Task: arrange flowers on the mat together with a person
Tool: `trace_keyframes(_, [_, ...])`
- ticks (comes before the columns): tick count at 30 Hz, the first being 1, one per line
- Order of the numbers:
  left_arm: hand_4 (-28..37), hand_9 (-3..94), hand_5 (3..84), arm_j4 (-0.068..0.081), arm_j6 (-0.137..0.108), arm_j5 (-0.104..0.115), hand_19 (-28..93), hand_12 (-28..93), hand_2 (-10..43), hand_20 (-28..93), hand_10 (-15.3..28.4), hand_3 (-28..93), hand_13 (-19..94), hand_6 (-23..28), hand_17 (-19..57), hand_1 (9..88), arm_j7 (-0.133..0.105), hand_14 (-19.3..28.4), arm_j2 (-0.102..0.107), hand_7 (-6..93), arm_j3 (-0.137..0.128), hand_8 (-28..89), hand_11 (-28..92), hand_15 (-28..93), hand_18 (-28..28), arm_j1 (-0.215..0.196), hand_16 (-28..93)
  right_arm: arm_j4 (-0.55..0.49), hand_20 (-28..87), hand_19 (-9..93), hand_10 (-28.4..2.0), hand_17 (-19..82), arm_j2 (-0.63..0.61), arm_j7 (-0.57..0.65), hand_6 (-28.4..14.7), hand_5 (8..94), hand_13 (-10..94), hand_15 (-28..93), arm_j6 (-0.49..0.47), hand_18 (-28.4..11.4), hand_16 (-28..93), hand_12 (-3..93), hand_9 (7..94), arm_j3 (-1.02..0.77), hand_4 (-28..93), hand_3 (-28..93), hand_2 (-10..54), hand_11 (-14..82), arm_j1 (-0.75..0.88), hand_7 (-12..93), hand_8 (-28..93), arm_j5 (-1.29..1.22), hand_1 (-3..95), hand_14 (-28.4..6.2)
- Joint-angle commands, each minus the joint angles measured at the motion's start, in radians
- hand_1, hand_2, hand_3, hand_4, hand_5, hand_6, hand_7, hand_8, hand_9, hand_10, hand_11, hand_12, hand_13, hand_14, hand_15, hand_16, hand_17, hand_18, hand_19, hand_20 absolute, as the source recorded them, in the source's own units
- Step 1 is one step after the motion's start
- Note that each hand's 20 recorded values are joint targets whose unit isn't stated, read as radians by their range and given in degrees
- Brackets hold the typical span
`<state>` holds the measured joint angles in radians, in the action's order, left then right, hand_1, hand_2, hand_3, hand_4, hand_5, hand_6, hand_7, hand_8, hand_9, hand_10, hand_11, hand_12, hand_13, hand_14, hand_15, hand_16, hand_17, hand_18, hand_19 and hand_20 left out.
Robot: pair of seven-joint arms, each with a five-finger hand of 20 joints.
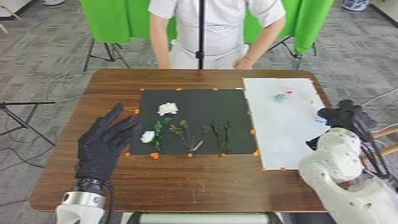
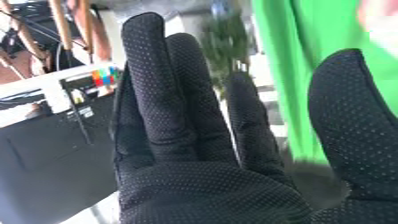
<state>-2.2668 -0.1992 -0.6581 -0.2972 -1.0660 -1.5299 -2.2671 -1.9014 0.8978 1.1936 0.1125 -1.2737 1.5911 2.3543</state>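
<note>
A brown wooden table [image 1: 178, 187], grained and smooth with a faint sheen, bears a matt black mat [image 1: 195, 112] and a smooth white sheet [image 1: 284, 135]. Green cloth [image 1: 111, 22] falls in soft folds behind. Black fabric covers the left hand [image 1: 105, 142] and right hand [image 1: 340, 119] (finely dotted and matt, seen close), beside the right arm's smooth white casing [image 1: 330, 160].

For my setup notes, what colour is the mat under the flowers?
The mat is black, seen best in the head view.
</note>
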Motion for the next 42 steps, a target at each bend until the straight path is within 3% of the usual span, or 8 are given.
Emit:
trace_keyframes(1, [-28.3, 36.6, 33.9, -0.001, -0.007, 0.005, 59, 10, 11.5, 7, 21.9, 76, 29, 9.6, -5.3, 19.1, -0.001, 28.0, -0.001, 7.8, 0.009, -8, 24, 45, 25.4, -0.001, -10, 0.108, 9, 66, -19.7, 15, -0.031, 0.008, -0.5, 41.3, 63, 50, -0.092, -19.6, 8, 12.3, 62.0, 0.062, -28, 82, -4.8, 22.7, -0.102, 13, -13, -0.043, 28.7, -15.5])
trace_keyframes(5, [-28.3, 36.6, 33.9, 0.000, -0.028, 0.013, 59, 10, 11.5, 7, 22.0, 76, 29, 9.7, -5.3, 19.2, -0.019, 28.0, 0.010, 7.9, 0.021, -8, 24, 46, 25.4, 0.008, -10, 0.155, 8, 66, -19.3, 15, -0.041, -0.004, 0.1, 42.0, 63, 49, -0.116, -19.5, 8, 12.4, 61.9, 0.097, -28, 83, -5.6, 22.2, -0.131, 13, -13, -0.042, 30.0, -15.3])
trace_keyframes(18, [-28.3, 36.7, 33.9, 0.000, -0.027, 0.013, 59, 10, 11.4, 7, 21.9, 76, 29, 9.7, -5.4, 19.2, -0.007, 28.0, 0.005, 7.8, 0.024, -8, 24, 46, 25.3, 0.018, -10, 0.274, 6, 64, -17.2, 14, -0.067, -0.061, 3.0, 45.1, 61, 45, -0.208, -18.9, 9, 12.4, 59.9, 0.202, -28, 83, -7.9, 19.6, -0.220, 15, -14, -0.104, 35.4, -13.5])
trace_keyframes(22, [-28.3, 36.6, 33.9, 0.002, -0.025, 0.013, 59, 9, 11.4, 7, 21.9, 76, 29, 9.8, -5.4, 19.2, -0.009, 28.0, 0.007, 7.9, 0.028, -8, 24, 46, 25.4, 0.025, -10, 0.282, 6, 64, -14.7, 15, -0.064, -0.088, 3.9, 54.6, 64, 41, -0.178, -18.6, 11, 12.5, 65.2, 0.224, -28, 82, -8.9, 19.0, -0.215, 15, -15, -0.054, 39.2, -11.8])
trace_keyframes(26, [-28.3, 36.6, 33.9, 0.003, -0.021, 0.010, 59, 10, 11.4, 7, 22.0, 76, 29, 9.8, -5.4, 19.4, -0.002, 28.0, 0.003, 7.9, 0.028, -8, 24, 46, 25.3, 0.028, -10, 0.292, 7, 65, -10.7, 19, -0.060, -0.103, 4.8, 73.7, 72, 36, -0.125, -17.7, 17, 16.4, 78.0, 0.248, -28, 74, -9.5, 15.8, -0.214, 13, -7, -0.007, 48.4, -8.1])
trace_keyframes(31, [-28.3, 36.6, 34.0, -0.004, -0.020, 0.009, 59, 9, 11.4, 7, 21.9, 76, 29, 9.8, -5.4, 19.4, -0.004, 28.0, 0.005, 7.9, 0.023, -8, 24, 46, 25.3, 0.021, -10, 0.256, 7, 68, -6.5, 22, -0.052, -0.109, 4.6, 87.2, 81, 32, -0.059, -15.7, 29, 27.3, 93.2, 0.241, -28, 66, -9.5, 12.4, -0.176, 12, -2, 0.050, 56.3, -4.5])
trace_keyframes(39, [-28.3, 36.5, 34.0, -0.024, 0.020, -0.020, 59, 9, 11.2, 7, 22.0, 76, 29, 9.9, -5.4, 19.3, -0.022, 28.1, 0.007, 7.7, -0.023, -8, 24, 46, 25.4, 0.001, -10, 0.107, 7, 70, -5.6, 23, -0.013, -0.161, 4.0, 88.6, 84, 30, 0.076, -15.7, 33, 28.9, 93.7, 0.271, -28, 66, -9.5, 14.3, -0.165, 12, -1, 0.175, 57.9, -3.3])
trace_keyframes(42, [-28.3, 36.5, 33.9, -0.028, 0.022, -0.028, 60, 10, 10.3, 7, 21.9, 76, 29, 9.7, -5.3, 19.6, -0.024, 28.1, 0.010, 7.7, -0.037, -8, 24, 46, 25.5, 0.003, -10, 0.050, 7, 70, -5.8, 23, 0.030, -0.224, 3.8, 88.9, 84, 30, 0.108, -15.6, 34, 28.6, 93.7, 0.314, -28, 68, -9.5, 15.1, -0.197, 12, -1, 0.180, 57.2, -3.3])
